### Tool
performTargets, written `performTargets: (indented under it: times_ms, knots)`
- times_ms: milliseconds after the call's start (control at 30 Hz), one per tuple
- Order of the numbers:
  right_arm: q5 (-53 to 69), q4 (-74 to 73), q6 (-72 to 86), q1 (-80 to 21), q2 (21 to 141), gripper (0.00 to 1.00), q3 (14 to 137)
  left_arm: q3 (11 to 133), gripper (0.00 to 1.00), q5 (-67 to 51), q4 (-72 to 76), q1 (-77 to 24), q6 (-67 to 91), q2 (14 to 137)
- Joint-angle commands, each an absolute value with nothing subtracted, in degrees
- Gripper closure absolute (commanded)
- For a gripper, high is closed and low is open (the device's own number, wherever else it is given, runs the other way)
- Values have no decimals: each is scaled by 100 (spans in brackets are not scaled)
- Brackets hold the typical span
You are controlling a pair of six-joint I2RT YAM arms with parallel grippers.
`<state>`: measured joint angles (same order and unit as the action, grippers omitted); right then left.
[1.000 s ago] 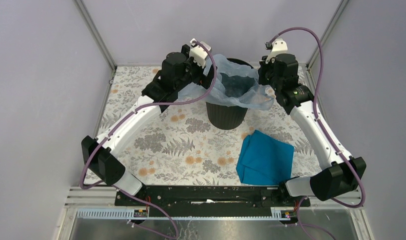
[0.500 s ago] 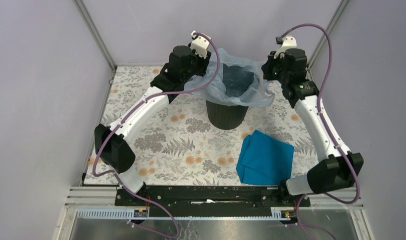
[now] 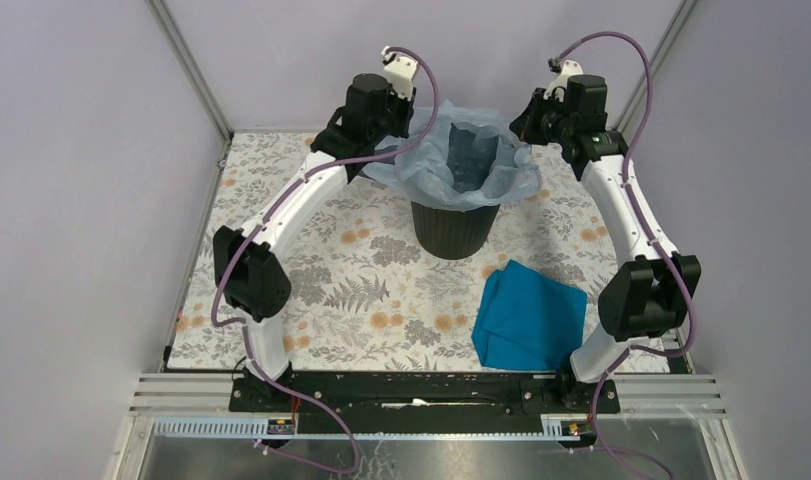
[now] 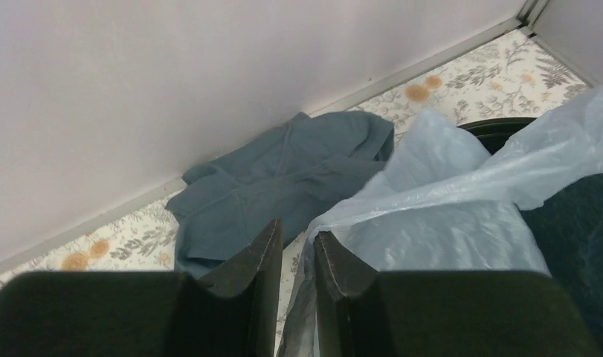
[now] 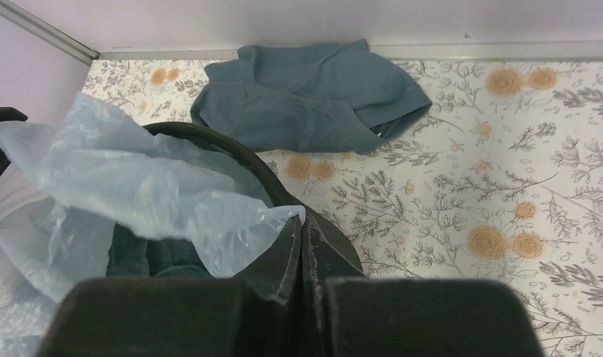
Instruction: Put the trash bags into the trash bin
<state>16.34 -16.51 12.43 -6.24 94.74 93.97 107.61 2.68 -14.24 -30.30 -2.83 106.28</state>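
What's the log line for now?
left gripper: closing on trash bag | right gripper: shut on trash bag | trash bag: over trash bin rim

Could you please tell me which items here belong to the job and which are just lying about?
Job: trash bag, pinched by right gripper, left gripper closing on it; trash bin.
Lying about: teal cloth; grey-blue cloth behind the bin.
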Motion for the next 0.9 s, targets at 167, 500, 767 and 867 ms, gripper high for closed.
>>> performTargets:
  times_ms: [167, 500, 767, 867]
  knots:
    - [2013, -1634, 1469, -461, 10000, 100, 9664, 11337, 81, -1007, -1480, -2234, 1260, 11500]
    - [2349, -1327, 1704, -317, 10194, 100, 9186, 10417, 86, -1939, -913, -1918, 2303, 11627]
    - [2822, -848, 2217, -206, 10385, 100, 8903, 10193, 83, -2674, -32, -1883, 2893, 11576]
    - [2924, -705, 2357, -132, 10441, 100, 8714, 10280, 81, -2522, -18, -1882, 3059, 11588]
